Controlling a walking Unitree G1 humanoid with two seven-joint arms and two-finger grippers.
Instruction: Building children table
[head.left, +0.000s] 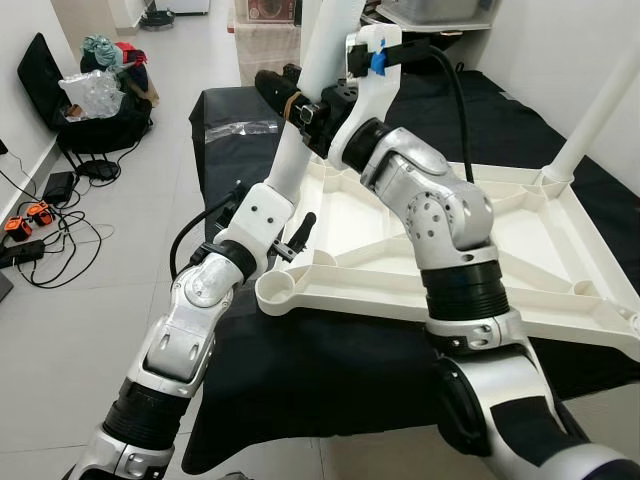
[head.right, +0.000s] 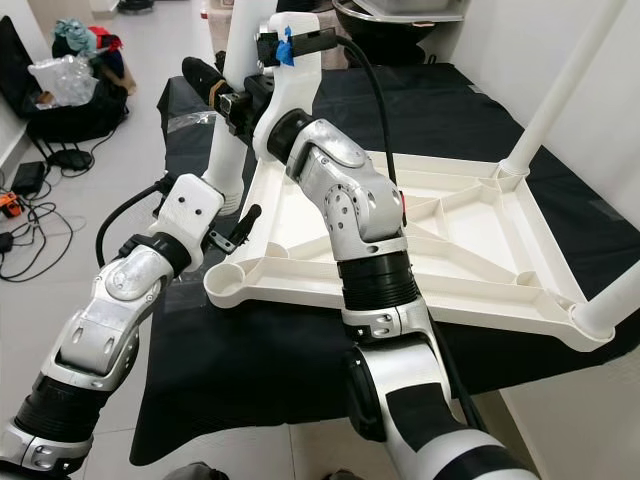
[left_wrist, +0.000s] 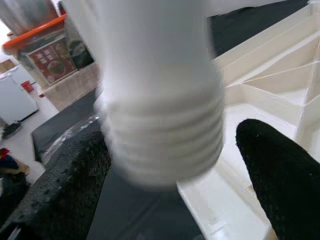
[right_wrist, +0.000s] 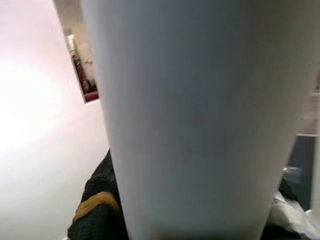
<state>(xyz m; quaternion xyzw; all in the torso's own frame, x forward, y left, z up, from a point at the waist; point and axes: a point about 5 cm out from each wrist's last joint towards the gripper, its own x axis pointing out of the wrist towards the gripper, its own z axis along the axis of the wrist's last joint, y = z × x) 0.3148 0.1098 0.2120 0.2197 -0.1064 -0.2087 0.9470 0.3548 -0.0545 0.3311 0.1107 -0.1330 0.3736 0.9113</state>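
On the black cloth, the white tabletop (head.left: 560, 260) is lying underside up so its corner sockets are facing upward for the legs. By its near-left corner, both grippers are working on one white leg (head.right: 232, 130) standing roughly upright. The right gripper (head.left: 300, 105) is clamping the leg high on its shaft, probably steadying it. The left gripper (left_wrist: 165, 165), beside the tabletop's rim, is sitting with fingers spread around the leg's threaded end (left_wrist: 162, 135); whether they are touching it is unclear, since the view is blurred.
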